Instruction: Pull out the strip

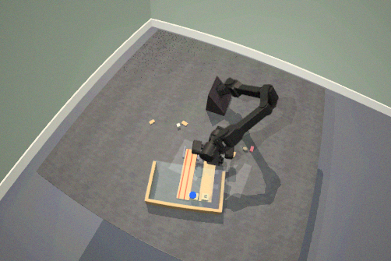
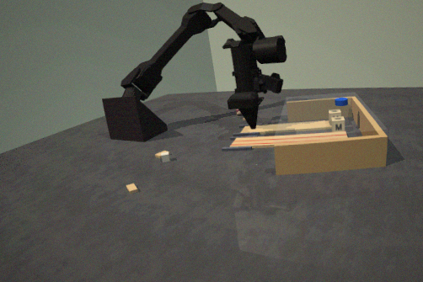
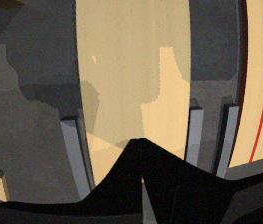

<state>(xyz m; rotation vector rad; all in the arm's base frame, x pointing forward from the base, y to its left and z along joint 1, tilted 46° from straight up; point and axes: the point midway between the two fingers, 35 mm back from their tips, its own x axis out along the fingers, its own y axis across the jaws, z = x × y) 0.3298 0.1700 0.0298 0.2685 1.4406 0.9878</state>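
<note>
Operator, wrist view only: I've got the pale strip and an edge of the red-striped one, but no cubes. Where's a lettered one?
Observer: The exterior view shows a cube with an M inside the wooden box, toward the far ends of the strips.

Operator: Is my gripper inside the box too?

Observer: No, in the exterior view its shut fingers point down outside the box, short of its side nearest the arm.

Operator: Is the M cube the only one there?

Observer: No, a second pale cube stands beside it.
</note>
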